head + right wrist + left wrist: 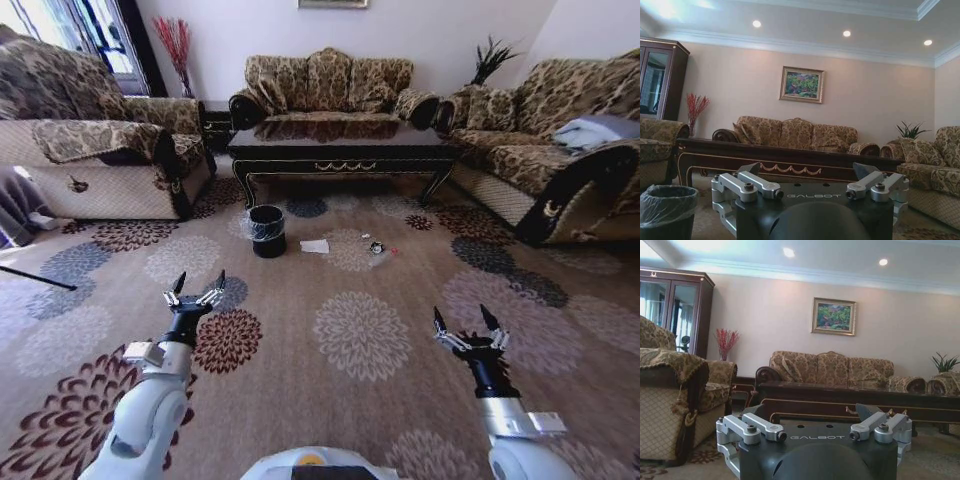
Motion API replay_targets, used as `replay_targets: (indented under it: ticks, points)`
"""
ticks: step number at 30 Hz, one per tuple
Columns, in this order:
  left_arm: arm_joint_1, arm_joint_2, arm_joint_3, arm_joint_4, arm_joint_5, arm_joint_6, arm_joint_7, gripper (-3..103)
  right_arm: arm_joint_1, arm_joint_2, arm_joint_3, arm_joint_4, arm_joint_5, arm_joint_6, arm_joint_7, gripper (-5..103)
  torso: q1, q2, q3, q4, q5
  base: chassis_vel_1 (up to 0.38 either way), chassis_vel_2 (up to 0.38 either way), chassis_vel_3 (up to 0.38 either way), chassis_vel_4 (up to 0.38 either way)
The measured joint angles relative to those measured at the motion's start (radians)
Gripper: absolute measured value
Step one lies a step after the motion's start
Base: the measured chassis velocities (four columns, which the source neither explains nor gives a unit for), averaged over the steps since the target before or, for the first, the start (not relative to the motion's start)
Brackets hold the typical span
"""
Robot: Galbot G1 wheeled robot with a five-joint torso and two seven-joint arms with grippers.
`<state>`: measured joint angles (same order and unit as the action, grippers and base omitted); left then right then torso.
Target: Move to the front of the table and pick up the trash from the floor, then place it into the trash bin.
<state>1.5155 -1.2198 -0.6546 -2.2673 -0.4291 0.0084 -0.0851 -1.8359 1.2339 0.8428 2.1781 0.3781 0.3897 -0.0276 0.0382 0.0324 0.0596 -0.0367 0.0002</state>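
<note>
The long dark table point(340, 155) with gold trim stands ahead between the sofas. On the patterned carpet floor point(360, 330) in front of it lies the trash: a flat white napkin point(314, 246), a clear bottle point(378, 247) with a red cap, and a tiny white scrap point(365, 237). The black trash bin point(267, 231) with a clear liner stands just left of the napkin, and it appears again as the bin point(665, 212) in the right wrist view. My left gripper point(195, 290) and right gripper point(466, 325) hover around table height over the carpet, well short of the trash, both open and holding nothing.
Patterned sofas flank the table: one sofa point(100, 150) on the left, one sofa point(560, 160) on the right, one sofa point(325, 85) behind it. A thin dark rod point(35, 277) lies on the carpet at far left. Open carpet stretches between me and the trash.
</note>
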Motion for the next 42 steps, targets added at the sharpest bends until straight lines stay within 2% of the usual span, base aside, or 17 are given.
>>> replay_targets:
  ticks: [6,15,23,34,42]
  points:
    - [0.013,-0.012,-0.001,0.006,0.016,-0.018,0.015,100,0.003,0.002,-0.010,0.001,-0.004,0.002,0.003,100,0.000,0.000,0.000,0.0000,0.0001,-0.360,0.368,0.365,-0.369]
    - [0.029,-0.009,0.027,0.070,0.017,-0.002,0.033,100,0.008,0.005,-0.014,0.001,-0.007,0.011,0.004,100,0.000,0.001,0.001,-0.0003,-0.0005,-0.346,0.347,0.345,-0.347]
    - [0.030,-0.029,0.022,0.080,0.015,-0.017,0.000,100,0.014,0.007,-0.025,-0.009,-0.019,0.013,0.014,100,0.000,0.002,0.002,-0.0001,-0.0001,-0.347,0.349,0.366,-0.343]
    - [0.034,-0.038,0.023,0.066,0.049,-0.035,-0.004,100,0.022,0.015,-0.034,-0.019,-0.035,0.039,0.024,100,0.000,0.002,0.002,-0.0001,-0.0001,-0.355,0.341,0.344,-0.343]
    - [0.037,-0.033,0.020,0.063,0.047,-0.041,-0.004,100,0.022,0.018,-0.035,-0.023,-0.040,0.047,0.013,100,0.000,0.002,0.002,-0.0002,-0.0003,-0.129,0.146,0.117,-0.111]
